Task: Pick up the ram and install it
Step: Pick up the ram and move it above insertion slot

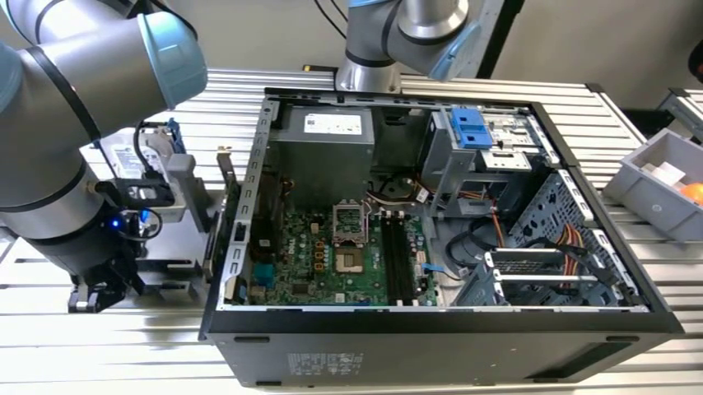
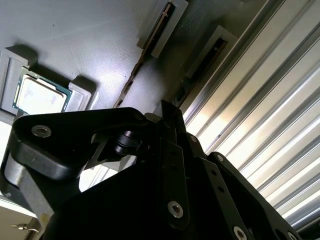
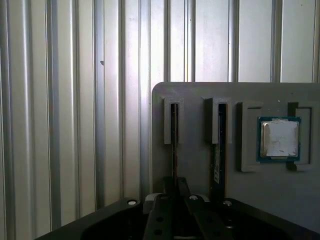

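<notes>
The ram (image 3: 173,142) is a thin stick standing on edge in a slot of a grey holder plate (image 3: 195,100), also visible in the second wrist view (image 2: 131,80). My gripper (image 3: 175,184) is down over the stick's near end, its two black fingers closed tight against either side of it. In the second wrist view the gripper (image 2: 167,112) meets the same stick. The ram still sits in its slot. A second stick (image 3: 218,150) stands in the neighbouring slot. In the exterior view the arm (image 1: 66,164) reaches down at the left, beside the open computer case (image 1: 439,329).
A square silver processor chip (image 3: 279,138) lies in a recess of the same plate. Ribbed metal table (image 3: 75,100) surrounds the plate. Inside the case, the green motherboard's black memory slots (image 1: 398,255) run lengthwise. A grey bin (image 1: 659,177) sits at the exterior view's right.
</notes>
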### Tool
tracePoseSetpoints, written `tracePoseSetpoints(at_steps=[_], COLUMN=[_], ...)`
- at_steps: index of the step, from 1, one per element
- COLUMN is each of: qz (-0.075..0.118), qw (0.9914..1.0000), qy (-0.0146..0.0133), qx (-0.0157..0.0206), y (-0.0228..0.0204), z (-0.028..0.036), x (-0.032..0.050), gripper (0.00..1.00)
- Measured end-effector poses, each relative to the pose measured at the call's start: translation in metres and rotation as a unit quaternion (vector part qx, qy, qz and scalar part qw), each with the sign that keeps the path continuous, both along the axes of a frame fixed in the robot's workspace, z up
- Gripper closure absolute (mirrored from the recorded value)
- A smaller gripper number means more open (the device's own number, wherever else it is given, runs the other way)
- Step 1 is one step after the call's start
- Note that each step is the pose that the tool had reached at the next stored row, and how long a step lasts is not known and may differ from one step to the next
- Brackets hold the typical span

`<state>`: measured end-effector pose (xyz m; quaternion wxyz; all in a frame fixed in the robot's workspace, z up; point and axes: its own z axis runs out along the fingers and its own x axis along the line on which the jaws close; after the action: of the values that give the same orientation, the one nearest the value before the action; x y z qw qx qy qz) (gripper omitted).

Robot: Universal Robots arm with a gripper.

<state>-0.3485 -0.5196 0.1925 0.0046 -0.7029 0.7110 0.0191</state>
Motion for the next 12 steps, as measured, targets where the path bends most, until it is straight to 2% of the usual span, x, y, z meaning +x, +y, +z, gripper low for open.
tracePoseSetpoints(at_steps=[6,12], qz=[0.0,0.0], qw=[1.0,1.0], qy=[0.0,0.0], qx=[0.0001,0.0], y=[0.0,0.0], z=[0.0003,0.0035], x=[0.0001,0.0], gripper=[1.0,1.0])
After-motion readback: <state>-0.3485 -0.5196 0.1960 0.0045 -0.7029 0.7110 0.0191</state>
